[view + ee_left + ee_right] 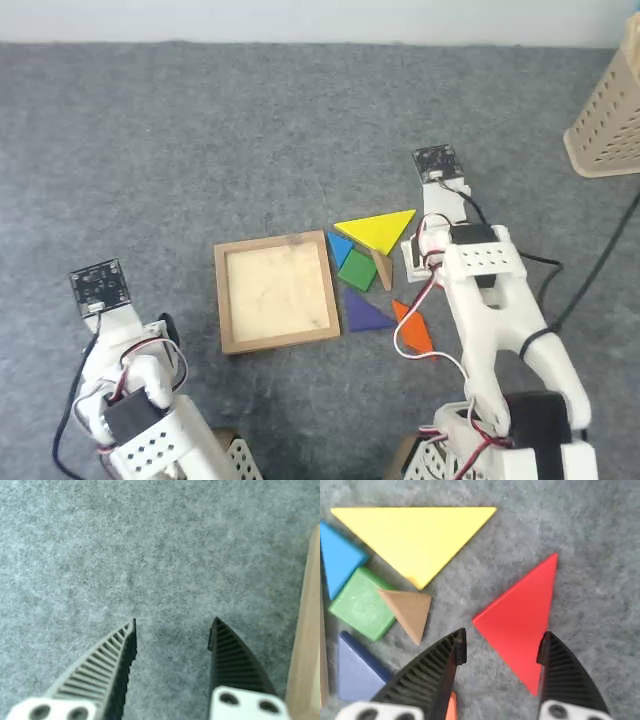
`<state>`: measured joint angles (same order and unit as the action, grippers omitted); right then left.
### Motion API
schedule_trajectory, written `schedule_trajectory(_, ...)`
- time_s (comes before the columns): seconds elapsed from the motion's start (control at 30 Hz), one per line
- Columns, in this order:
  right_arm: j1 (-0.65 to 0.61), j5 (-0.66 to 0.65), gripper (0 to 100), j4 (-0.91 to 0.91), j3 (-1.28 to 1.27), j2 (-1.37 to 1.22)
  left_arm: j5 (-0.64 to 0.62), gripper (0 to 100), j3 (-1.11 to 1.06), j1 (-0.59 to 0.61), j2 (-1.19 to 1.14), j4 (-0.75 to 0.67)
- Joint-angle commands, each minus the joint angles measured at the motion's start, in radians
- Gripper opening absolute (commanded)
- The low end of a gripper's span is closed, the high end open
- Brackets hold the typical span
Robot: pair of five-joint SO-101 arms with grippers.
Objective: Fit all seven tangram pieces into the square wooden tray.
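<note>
The square wooden tray (224, 300) lies empty at the middle of the grey carpet. To its right lie a yellow triangle (378, 230), a blue triangle (340, 247), a green square (357, 269), a tan triangle (383, 268), a dark blue triangle (364, 313) and an orange parallelogram (413, 328). A red triangle (522, 615) lies beside the yellow triangle (415, 537). My right gripper (503, 642) stands open low over the red triangle's near edge, holding nothing. My left gripper (172, 627) is open over bare carpet left of the tray's edge (307, 630).
A beige slatted basket (610, 110) stands at the far right edge. The right arm (490, 300) stretches over the carpet right of the pieces, with cables trailing off it. The left arm (125, 340) sits at the front left. Open carpet lies behind the tray.
</note>
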<state>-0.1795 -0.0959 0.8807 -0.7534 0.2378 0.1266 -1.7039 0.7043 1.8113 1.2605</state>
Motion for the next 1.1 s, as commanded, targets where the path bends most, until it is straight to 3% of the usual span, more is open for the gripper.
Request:
schedule_trajectory(0.0,-0.008,-0.023,31.2,0.005,0.051,-0.067,-0.009,23,0.019,-0.003,0.011,0.003)
schedule_trajectory(0.33,-0.004,-0.017,31.1,0.008,0.178,-0.272,-0.009,23,0.019,-0.003,0.011,0.003)
schedule_trajectory(0.5,-0.008,-0.012,31.1,0.007,0.203,-0.277,-0.009,23,0.019,-0.003,0.011,0.003)
schedule_trajectory(0.67,-0.008,0.083,31.1,0.008,0.241,-0.300,-0.009,23,0.019,-0.003,0.011,0.003)
schedule_trajectory(1.07,-0.004,0.081,29.2,0.008,0.278,-0.392,-0.009,23,0.019,-0.003,0.011,0.003)
